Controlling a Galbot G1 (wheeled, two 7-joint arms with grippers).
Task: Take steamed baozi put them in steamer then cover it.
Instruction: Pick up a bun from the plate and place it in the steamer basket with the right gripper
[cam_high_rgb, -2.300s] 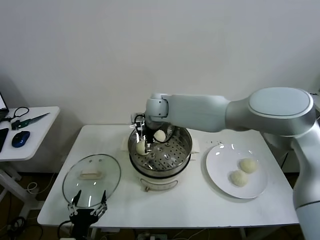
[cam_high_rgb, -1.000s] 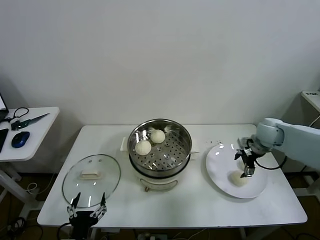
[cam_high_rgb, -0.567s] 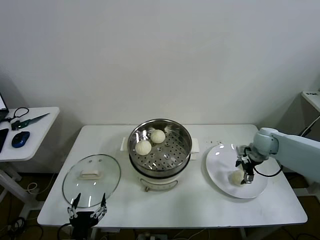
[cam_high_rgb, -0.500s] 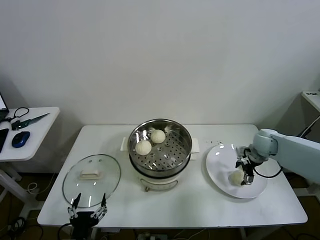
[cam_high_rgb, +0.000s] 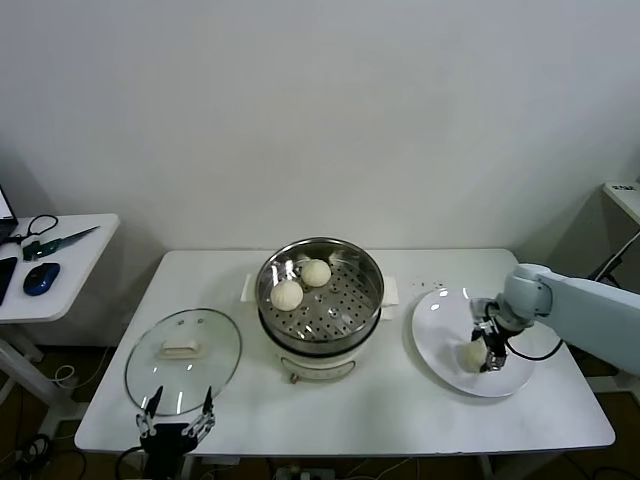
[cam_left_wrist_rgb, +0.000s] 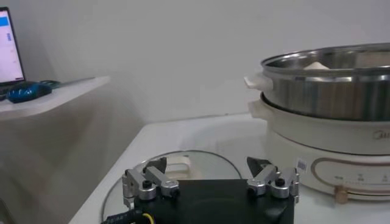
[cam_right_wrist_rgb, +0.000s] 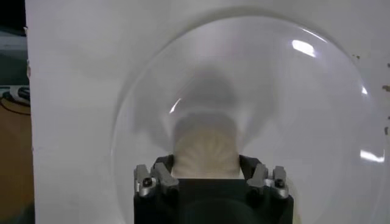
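Now the right gripper is down on the white plate at the table's right, its fingers straddling a baozi. Two more baozi sit in the steamer at centre. Near-left, the left gripper hangs wide open by the glass lid.
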